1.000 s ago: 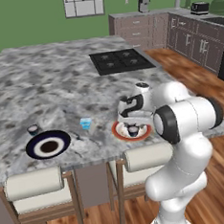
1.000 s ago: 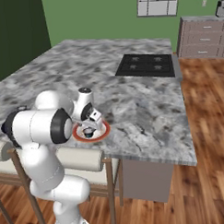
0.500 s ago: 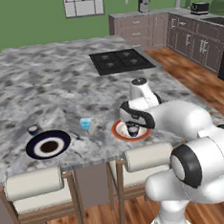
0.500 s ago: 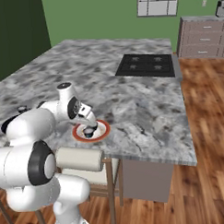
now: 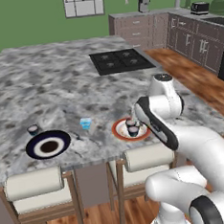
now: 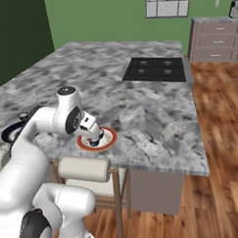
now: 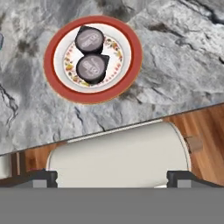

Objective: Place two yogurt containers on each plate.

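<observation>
The white plate with the orange-red rim (image 7: 92, 59) lies near the counter's front edge and holds two dark round yogurt cups (image 7: 89, 39) (image 7: 92, 68) side by side. My gripper (image 7: 113, 178) hovers above and in front of this plate, open, with nothing between its fingers; from the right it appears just over the plate (image 6: 95, 137). Further left lies the navy plate (image 5: 48, 144) with nothing on it. A third dark cup (image 5: 33, 130) stands just behind it. The light-blue tub (image 5: 85, 123) sits between the two plates.
Two cushioned stools (image 5: 147, 157) (image 5: 33, 184) stand against the counter's front edge, below the plates. A black cooktop (image 5: 118, 60) is set into the far side of the granite island (image 5: 58, 85). Cabinets run along the back right wall.
The arm has folded over, its elbow swinging forward and low towards the base. The hand stays over the red-rimmed plate, and both cups rest on it.
</observation>
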